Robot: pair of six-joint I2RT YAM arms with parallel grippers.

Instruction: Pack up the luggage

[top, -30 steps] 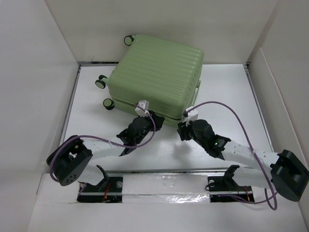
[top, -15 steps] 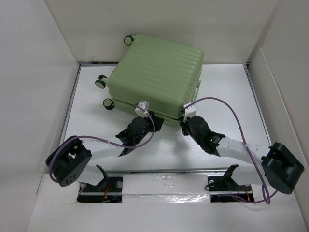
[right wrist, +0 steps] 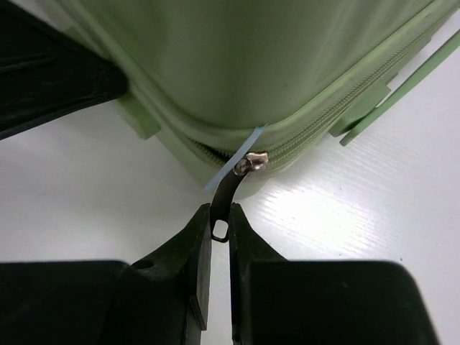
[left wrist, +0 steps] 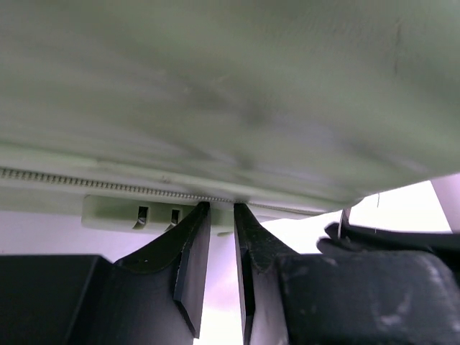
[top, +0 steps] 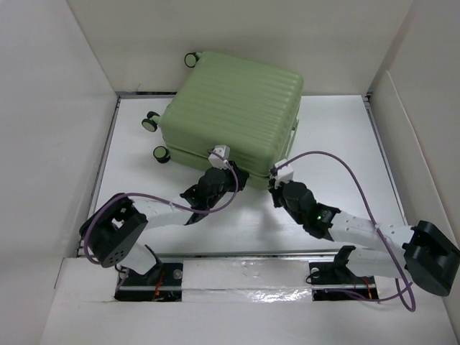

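R side changes most: the right gripper (right wrist: pixel 221 219) had its fingers apart a sec ago, now they're clamped on the zipper pull (right wrist: pixel 228 192). In the wrist view we see the metal tab pinched flat between the pads. The slider (right wrist: pixel 253 164) sits just above it, at the near-right corner of the luggage (top: pixel 233 108).

The left gripper (left wrist: pixel 222 212) has nudged fwd vs. the earlier top views. Its tips now touch the zipper track (left wrist: pixel 108 185) on the near side, just beside the lock plate (left wrist: pixel 154 213). Its fingers are nearly together with a thin gap and nothing visible in it. It pinches nothing at the seam.

The luggage hasn't moved: it lies flat, lid down, at the far-centre of the table (top: pixel 338 136), wheels to the left. A thin blue strip (right wrist: pixel 244 149) pokes out by the slider, prob. lining.

We judge the grasp on the pull is made, so zipping can start, w/ L looking set to brace the shell. How much is already zipped we can't tell. Risks: the tab slips, or the strip jams the slider.
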